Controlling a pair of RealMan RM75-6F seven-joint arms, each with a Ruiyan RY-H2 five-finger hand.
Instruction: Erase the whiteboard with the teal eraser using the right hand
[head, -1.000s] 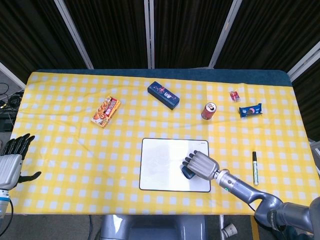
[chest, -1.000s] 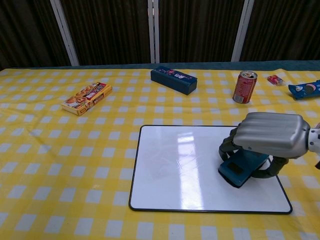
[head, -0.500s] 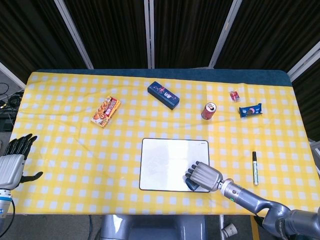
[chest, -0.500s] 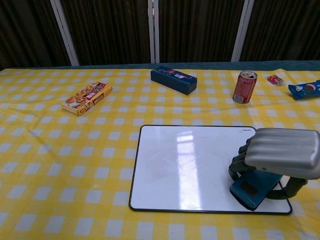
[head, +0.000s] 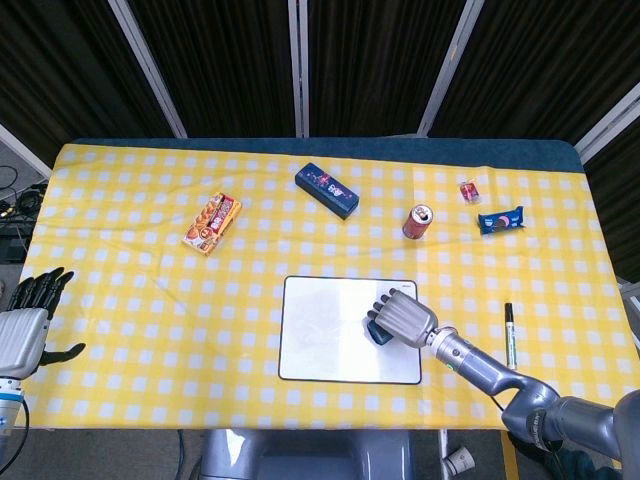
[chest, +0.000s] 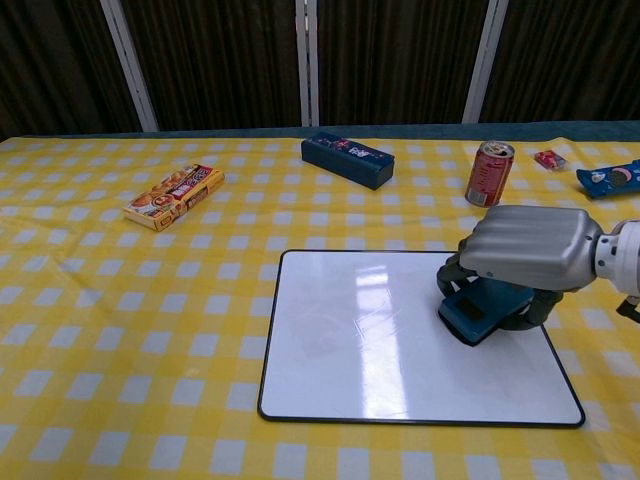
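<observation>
Mid-wipe: the right hand (chest: 530, 252) clamps the teal eraser (chest: 478, 308) at centre-right of the whiteboard (chest: 355, 340), which already looks clean

Head view looks steeply down from above; chest view low, nearer; both share the whiteboard (head: 348, 343).

I see bare whiteboard (chest: 350, 340) left of my right hand (chest: 525, 250) | soda can (chest: 489, 174) standing beyond whiteboard | marker (head: 510, 334) right of it
</observation>
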